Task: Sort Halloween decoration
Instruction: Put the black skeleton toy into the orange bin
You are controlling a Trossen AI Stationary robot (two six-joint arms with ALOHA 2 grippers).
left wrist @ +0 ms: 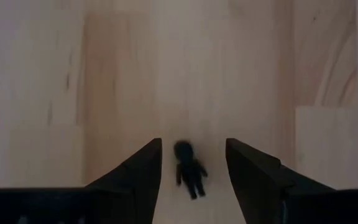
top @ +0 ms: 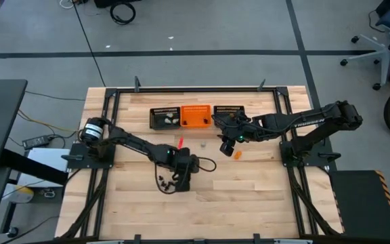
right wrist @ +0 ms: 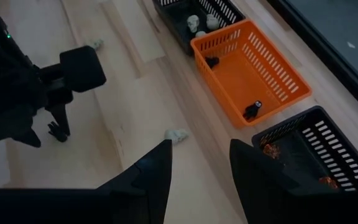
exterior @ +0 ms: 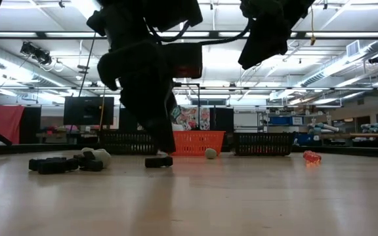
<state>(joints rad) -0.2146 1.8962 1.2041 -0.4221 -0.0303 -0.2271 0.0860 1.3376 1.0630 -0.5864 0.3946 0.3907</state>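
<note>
My left gripper (left wrist: 193,144) is open and low over the table (top: 249,196). A tiny black figure (left wrist: 190,171) lies flat on the wood between its two fingers, clear of both. In the low view this gripper (exterior: 160,145) reaches down to that black trinket (exterior: 158,161). More black trinkets (top: 164,181) lie clustered beside it. My right gripper (right wrist: 200,144) is open and empty, raised above the table (top: 227,145) near the baskets. A whitish trinket (right wrist: 179,135) and an orange one (top: 237,154) lie loose on the wood.
Three mesh baskets stand in a row at the far side. The left black one (right wrist: 191,25) holds whitish skulls, the orange one (right wrist: 253,74) black figures, the right black one (right wrist: 309,155) orange pieces. The nearest strip of the table (top: 249,203) is bare wood.
</note>
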